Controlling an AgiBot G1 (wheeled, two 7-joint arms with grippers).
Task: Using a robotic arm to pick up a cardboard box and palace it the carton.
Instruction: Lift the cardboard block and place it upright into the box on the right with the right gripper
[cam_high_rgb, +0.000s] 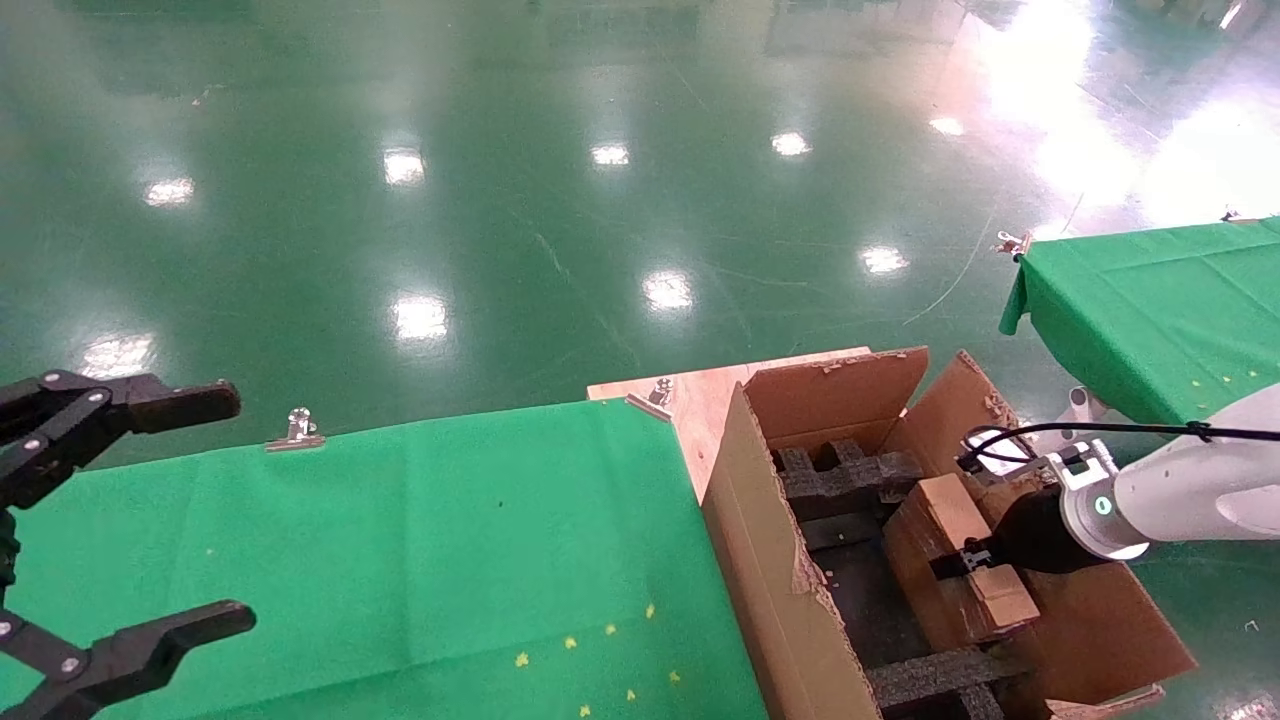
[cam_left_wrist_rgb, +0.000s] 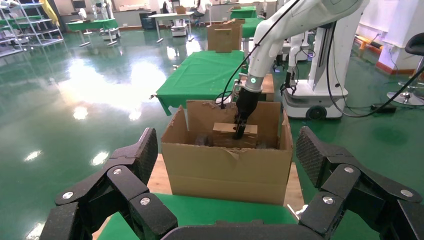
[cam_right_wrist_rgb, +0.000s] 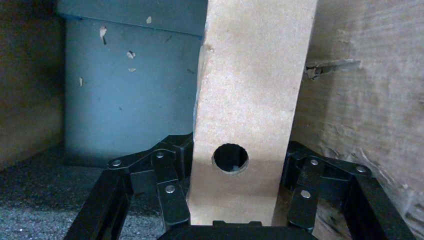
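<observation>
two grippers show. nearest, at the left edge, the left gripper (cam_high_rgb: 150, 520) hangs idle over the green worktop (cam_high_rgb: 420, 540), its fingers spread wide with nothing between them. to the right, the carton (cam_high_rgb: 770, 560) sits against the worktop's right end, flaps ragged, black foam (cam_high_rgb: 850, 475) inside. the right gripper (cam_high_rgb: 965, 565) on the white robotic arm (cam_high_rgb: 1180, 490) reaches down into the carton, closed on the cardboard box (cam_high_rgb: 955, 540), which is inside against the right wall. farther right stands a second green table (cam_high_rgb: 1150, 310).
</observation>
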